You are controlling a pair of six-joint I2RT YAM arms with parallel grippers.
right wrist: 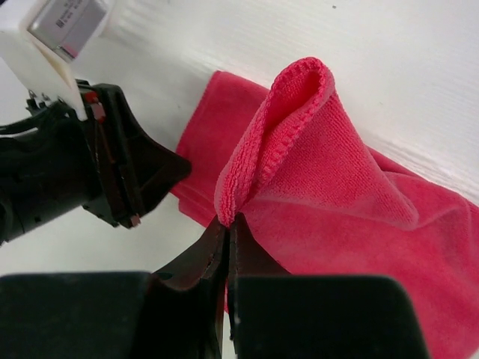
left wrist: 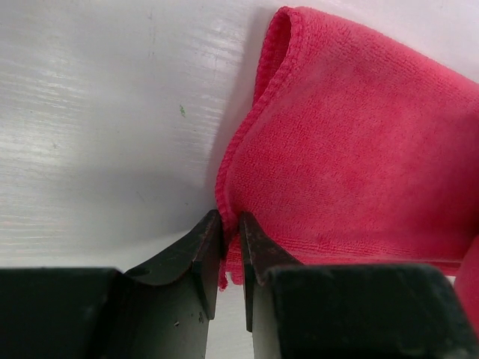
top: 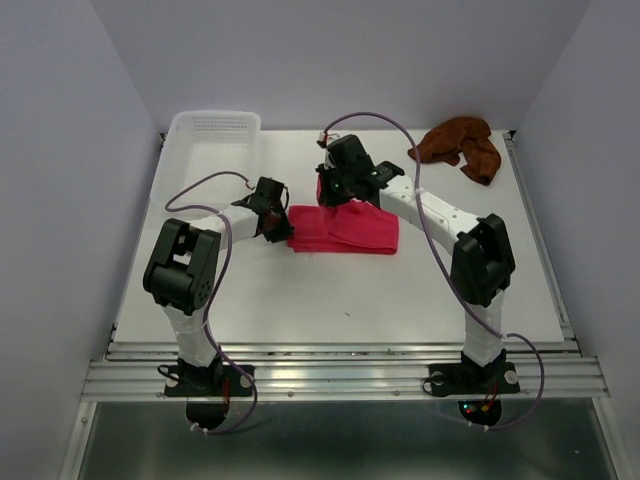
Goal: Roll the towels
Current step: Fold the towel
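One translucent white basket stands at the far left of the counter, with both towels outside it. The pink towel lies folded mid-counter, one edge lifted into a loop. The brown towel sits crumpled at the far right. The left gripper pinches the pink towel's edge, and the right gripper is clamped on its raised fold.
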